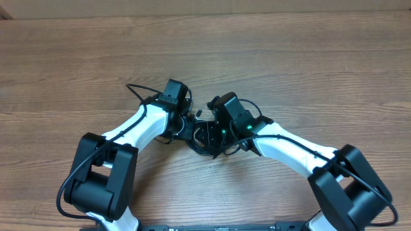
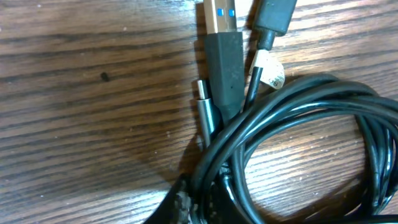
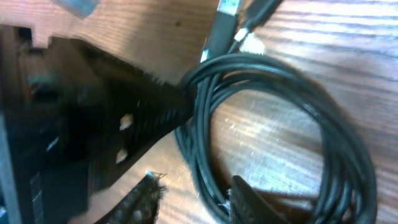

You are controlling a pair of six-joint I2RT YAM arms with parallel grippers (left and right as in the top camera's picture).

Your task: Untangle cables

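Note:
The cables lie as a looped black bundle on the wooden table, between my two grippers. In the left wrist view the cables curve right, and the plug ends point away: a blue-tongued USB plug, a small silver plug and a black plug. My left gripper is shut on the strands at the loop's left side. My right gripper is open and straddles the strands of the cables; they lie against its right finger, with a gap to the left finger.
A small white tag hangs on one cord near the plugs. The left gripper's black body fills the left of the right wrist view, its tip at the loop. Both arms meet at the middle of the table.

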